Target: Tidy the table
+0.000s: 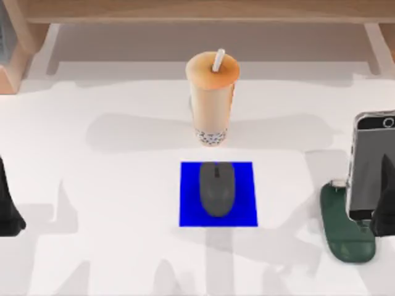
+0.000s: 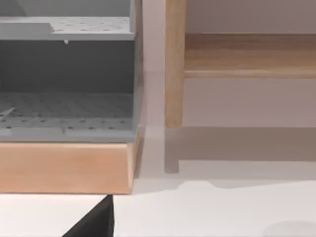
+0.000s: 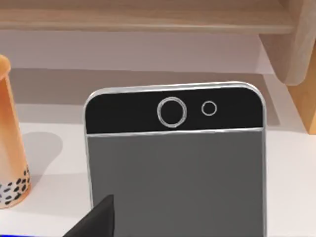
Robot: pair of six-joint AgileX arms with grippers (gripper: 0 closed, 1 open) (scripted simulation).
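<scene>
**Inspector:** Status?

**Operator:** My right gripper (image 1: 379,216) is at the table's (image 1: 92,203) right edge, open in front of the phone (image 1: 370,163), which is upright on its stand (image 1: 345,231). Left arm parked at the left edge.

**Inspector:** Next?

**Operator:** Withdraw without tipping it.

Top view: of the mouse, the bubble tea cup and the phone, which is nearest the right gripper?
The phone, propped upright on its dark green stand at the table's right edge. The right gripper overlaps it; the mouse and bubble tea cup stand mid-table.
</scene>
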